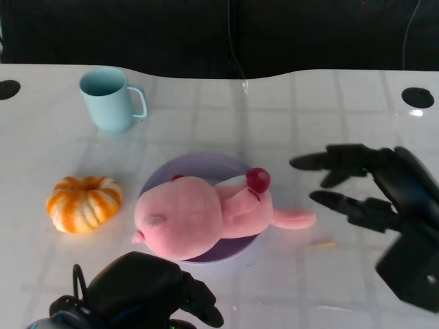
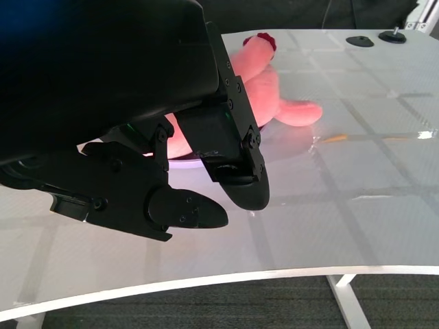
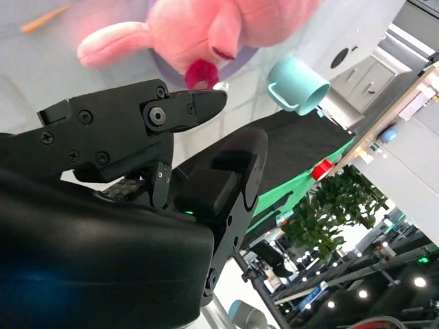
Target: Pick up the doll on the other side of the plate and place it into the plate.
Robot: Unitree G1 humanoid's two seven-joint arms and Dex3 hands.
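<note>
On the white table (image 1: 206, 103) in the head view, the pink doll (image 1: 206, 216) lies in the purple plate (image 1: 199, 168), and the right hand (image 1: 363, 188) hovers beside it, fingers spread, holding nothing. The left wrist view shows the left hand (image 2: 171, 164) near the doll, fingers apart and empty. The right wrist view shows a blue mug (image 3: 298, 82) beyond the doll.

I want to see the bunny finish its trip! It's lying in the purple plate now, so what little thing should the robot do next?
Probably just pull the right hand back, away from the plate. The pink doll already lies across the plate, one leg hanging over the rim, and the right hand is open beside it, holding nothing. The left hand holds nothing either, so no more grabbing seems needed.
</note>
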